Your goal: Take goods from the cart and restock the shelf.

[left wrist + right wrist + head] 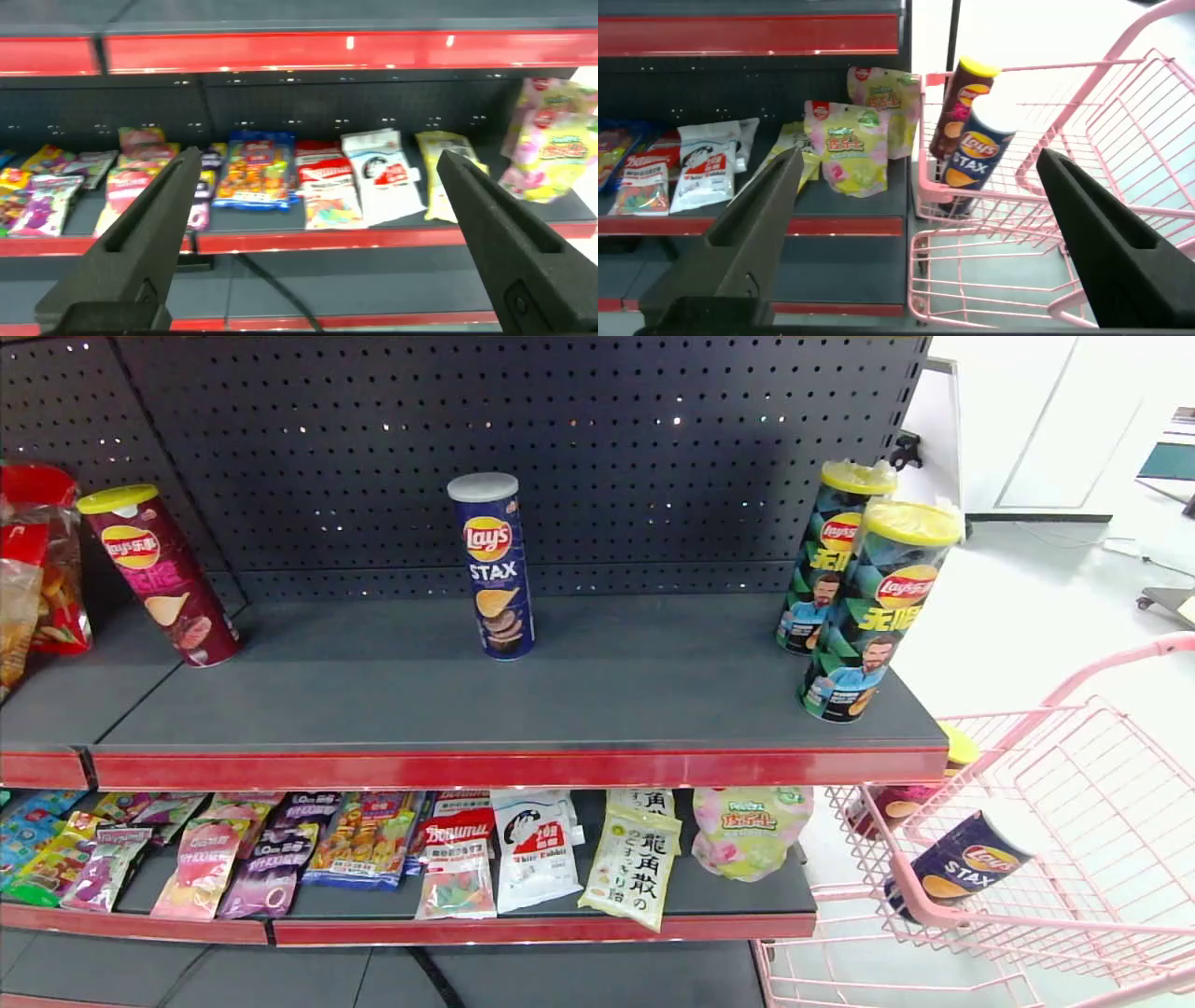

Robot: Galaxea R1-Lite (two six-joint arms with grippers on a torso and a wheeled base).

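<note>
A pink wire cart (1074, 756) stands to the right of the shelf. In it lie a blue chip can (962, 868) and a maroon chip can (901, 800) with a yellow lid. In the right wrist view my right gripper (920, 157) is open and holds nothing, level with the cart (1120, 56); the blue can (976, 154) and the maroon can (957, 103) lean together ahead of it. My left gripper (318, 157) is open too, facing the lower shelf's snack bags (252, 173). The upper shelf (560, 700) holds a blue can (495, 565) upright at its middle.
A maroon can (163, 574) leans at the upper shelf's left, and two green-black cans (878, 611) stand at its right end. Free board lies between them. Snack bags (467, 859) line the lower shelf. A red lip (513, 767) edges the upper shelf.
</note>
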